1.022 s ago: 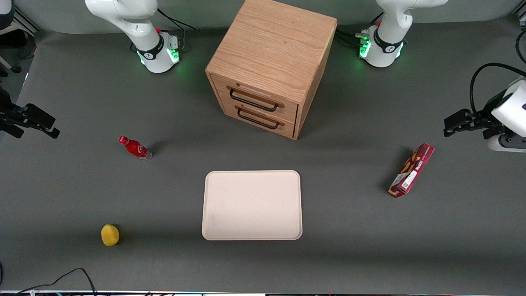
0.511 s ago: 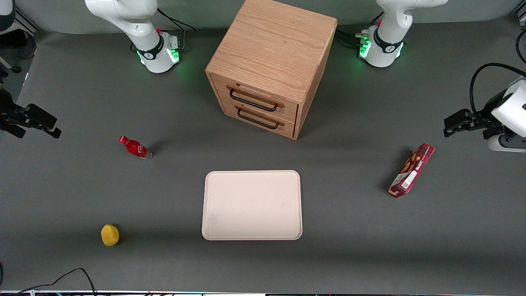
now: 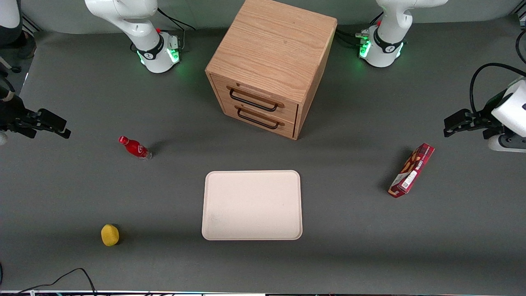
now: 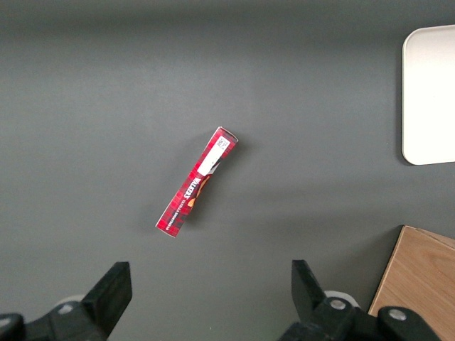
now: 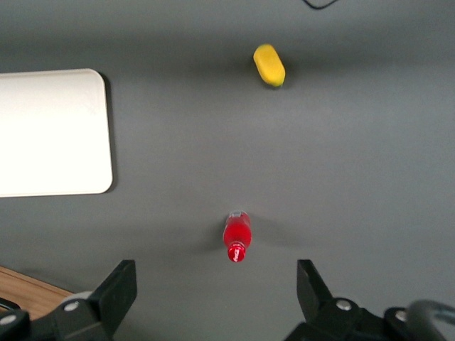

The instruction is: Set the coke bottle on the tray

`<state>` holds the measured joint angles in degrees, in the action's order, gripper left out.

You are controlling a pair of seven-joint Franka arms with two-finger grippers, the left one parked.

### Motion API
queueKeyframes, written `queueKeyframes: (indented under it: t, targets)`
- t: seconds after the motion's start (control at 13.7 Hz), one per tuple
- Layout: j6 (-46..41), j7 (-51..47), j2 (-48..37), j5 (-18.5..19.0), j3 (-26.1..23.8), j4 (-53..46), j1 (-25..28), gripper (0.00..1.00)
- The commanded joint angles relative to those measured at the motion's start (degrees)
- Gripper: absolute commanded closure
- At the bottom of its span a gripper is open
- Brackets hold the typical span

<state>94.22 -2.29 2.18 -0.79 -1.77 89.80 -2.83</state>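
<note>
Your coke bottle [image 3: 135,148] stands upright on the grey tabletop [image 3: 353,230] toward the working arm's end, red cap up and clear base down, touched by nothing and well apart from the tray [image 3: 252,204]; seen from the right wrist camera, the bottle [image 5: 237,236] shows cap-on between the two dark fingers [image 5: 114,295], which stand wide apart with bare tabletop between them. Your hand [image 3: 49,123] hangs in the air above the tabletop's edge at the working arm's end, its jaws spread and holding nothing, near the bottle but clear of it and a little farther from the front camera than the bottle. The cream tray lies flat in the middle of the tabletop, nearer the front camera than the bottle, with nothing on it; its rounded corner also shows in the right wrist view [image 5: 50,131]. A yellow lemon [image 3: 109,234] rests nearer the front camera than the bottle, at the same end of the tabletop, and appears again from the wrist [image 5: 269,65]. A wooden drawer cabinet [image 3: 269,65] stands farther from the front camera than the tray, its two black-handled drawers shut. A long red snack box [image 3: 411,170] lies toward the parked arm's end, well apart from the tray, and shows from the left wrist camera [image 4: 197,182] lying flat
</note>
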Motion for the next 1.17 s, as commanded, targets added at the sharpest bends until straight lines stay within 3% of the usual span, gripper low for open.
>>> queueKeyframes:
  t: [0.0,0.44,0.73,1.09]
  targets:
    - [2.5,0.6,-2.7,0.1,0.1,6.8,0.6,0.00]
    - [22.5,1.3,-11.0,0.0,-0.2,31.3,0.1,0.00]
    - [29.0,4.6,-10.9,0.0,-0.1,38.8,0.1,0.00]
    - [38.2,8.6,-10.3,0.0,-0.1,45.5,0.0,0.09]
